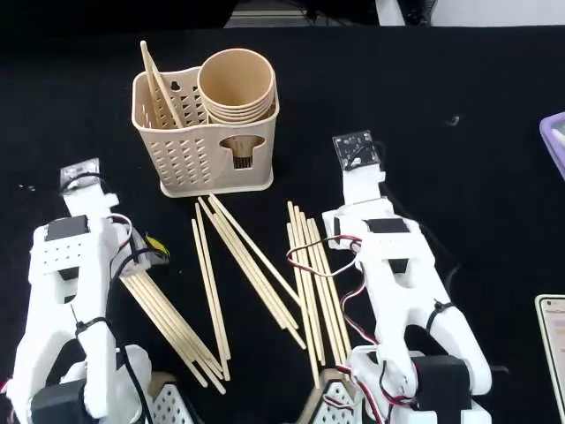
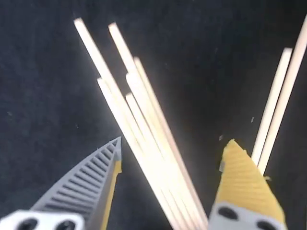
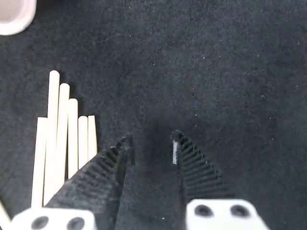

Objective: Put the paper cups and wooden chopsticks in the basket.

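A beige basket [image 1: 181, 155] at the back holds stacked paper cups [image 1: 237, 84] and a few wooden chopsticks [image 1: 159, 84]. Loose chopsticks lie in front of it in several bundles [image 1: 252, 261]. My left gripper [image 2: 175, 141] is open low over the left bundle [image 2: 144, 129], with the grey finger [image 2: 96, 182] on one side and the yellow finger [image 2: 244, 187] on the other. In the high view its yellow tip [image 1: 154, 246] shows beside the left arm. My right gripper [image 3: 151, 137] is open over bare black cloth, holding nothing. The ends of the right bundle [image 3: 62, 129] lie just beside it.
Black cloth covers the table [image 1: 459, 177]. A purple object [image 1: 556, 137] and a card [image 1: 554, 340] sit at the right edge. A pale rounded object [image 3: 14, 12] shows in the corner of the right wrist view. Two more chopsticks [image 2: 280, 100] lie beside the left gripper.
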Available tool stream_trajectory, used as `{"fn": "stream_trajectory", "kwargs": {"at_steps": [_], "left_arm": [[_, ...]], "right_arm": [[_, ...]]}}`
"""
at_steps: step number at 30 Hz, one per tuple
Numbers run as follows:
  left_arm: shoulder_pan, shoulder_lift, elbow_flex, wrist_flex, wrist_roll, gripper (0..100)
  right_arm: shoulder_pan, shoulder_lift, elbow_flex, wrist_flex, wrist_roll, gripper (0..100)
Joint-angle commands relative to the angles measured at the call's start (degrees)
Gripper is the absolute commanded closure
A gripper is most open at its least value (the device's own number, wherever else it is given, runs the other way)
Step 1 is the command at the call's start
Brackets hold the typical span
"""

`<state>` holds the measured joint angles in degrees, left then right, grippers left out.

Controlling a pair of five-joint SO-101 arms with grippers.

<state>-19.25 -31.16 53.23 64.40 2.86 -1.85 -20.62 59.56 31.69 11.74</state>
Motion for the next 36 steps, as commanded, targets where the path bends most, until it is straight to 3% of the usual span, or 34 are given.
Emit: {"fn": "stream_trajectory", "kwargs": {"at_steps": [1,9,15,21,31,36], "left_arm": [[-0.57,0.09,-0.22,-4.92,0.7,67],[-4.26,0.18,9.71,-17.76,0.7,67],[-3.91,0.26,9.98,-17.76,0.79,68],[-3.91,0.26,10.68,-17.85,0.79,87],[-3.91,0.26,9.45,-18.29,1.32,78],[-3.91,0.35,5.05,-18.29,4.66,90]], "right_arm": [[1.05,0.22,-3.03,-1.14,-0.26,86.8],[1.05,0.22,-3.03,-0.88,-0.26,86.8],[1.05,0.22,-3.03,-0.88,-0.26,86.8],[1.05,0.22,-3.03,-0.88,-0.26,86.8],[1.05,0.22,-3.03,-0.88,-0.18,86.8],[1.05,0.22,-3.03,-0.88,-0.18,86.8]]}}
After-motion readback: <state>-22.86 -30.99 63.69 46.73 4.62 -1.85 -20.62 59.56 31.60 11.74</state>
